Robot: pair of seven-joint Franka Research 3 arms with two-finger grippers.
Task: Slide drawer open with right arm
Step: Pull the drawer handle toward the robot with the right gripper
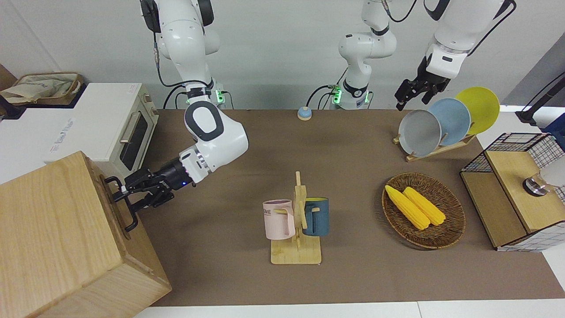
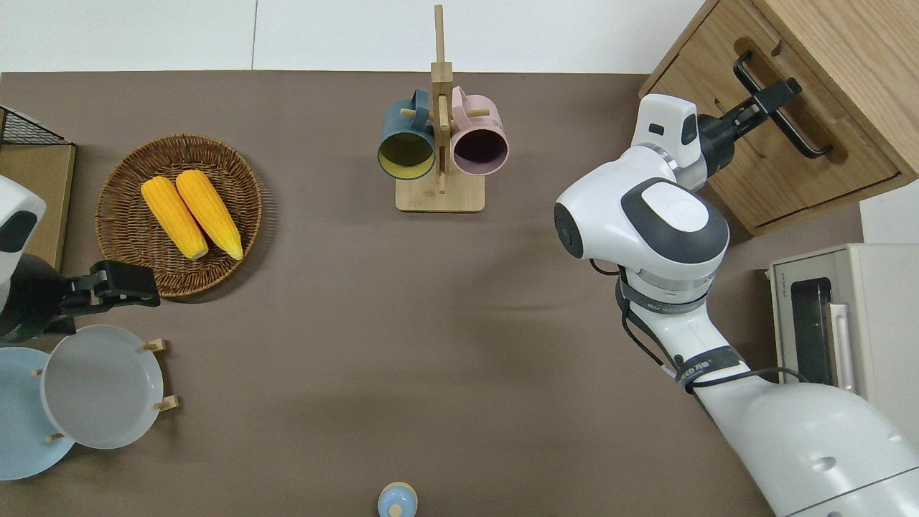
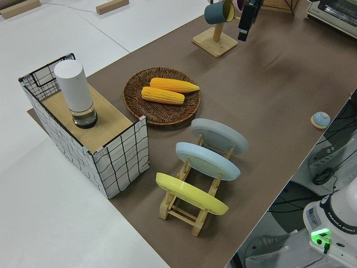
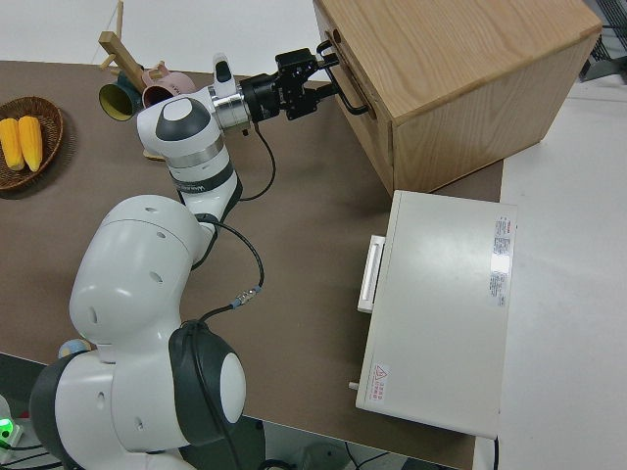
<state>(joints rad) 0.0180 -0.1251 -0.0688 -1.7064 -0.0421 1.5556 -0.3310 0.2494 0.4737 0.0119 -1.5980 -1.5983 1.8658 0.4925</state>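
Observation:
The drawer (image 2: 826,115) is at the top of the pale wooden cabinet (image 1: 53,229) at the right arm's end of the table, and it looks closed. Its black bar handle (image 1: 131,216) also shows in the overhead view (image 2: 808,140) and the right side view (image 4: 353,98). My right gripper (image 1: 122,196) is around the middle of the handle, open, with one finger on each side of the bar; it also shows in the overhead view (image 2: 779,93). The blue wrist light is on. My left arm is parked.
A white toaster oven (image 1: 128,132) stands beside the cabinet, nearer the robots. A mug rack (image 1: 295,221) with two mugs is mid-table. A basket of corn (image 1: 423,210), a plate rack (image 1: 441,123) and a wire-grid box (image 1: 507,190) are toward the left arm's end.

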